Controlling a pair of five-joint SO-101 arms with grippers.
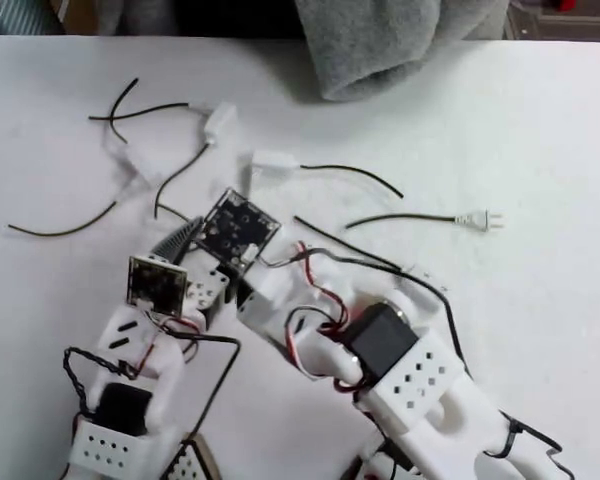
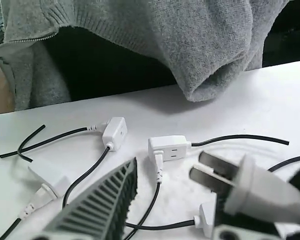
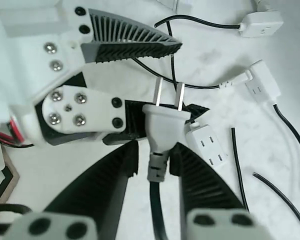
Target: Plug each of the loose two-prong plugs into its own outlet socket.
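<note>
While in right tool point(image 3: 155, 156), plug point(image 3: 163, 121) prongs-outward.

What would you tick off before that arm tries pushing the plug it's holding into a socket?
1. Plug gripped firmly: ok. The right gripper is closed on its neck.
2. Both prongs straight and uncovered: ok.
3. Nearest socket empty: ok. Nothing is in its slots.
4. Prongs aimed at that socket: not ok. It lies beside the plug body, off the prongs' line.
5. Socket held steady: not ok. It lies loose on the table, and the left gripper is open, holding nothing.
</note>
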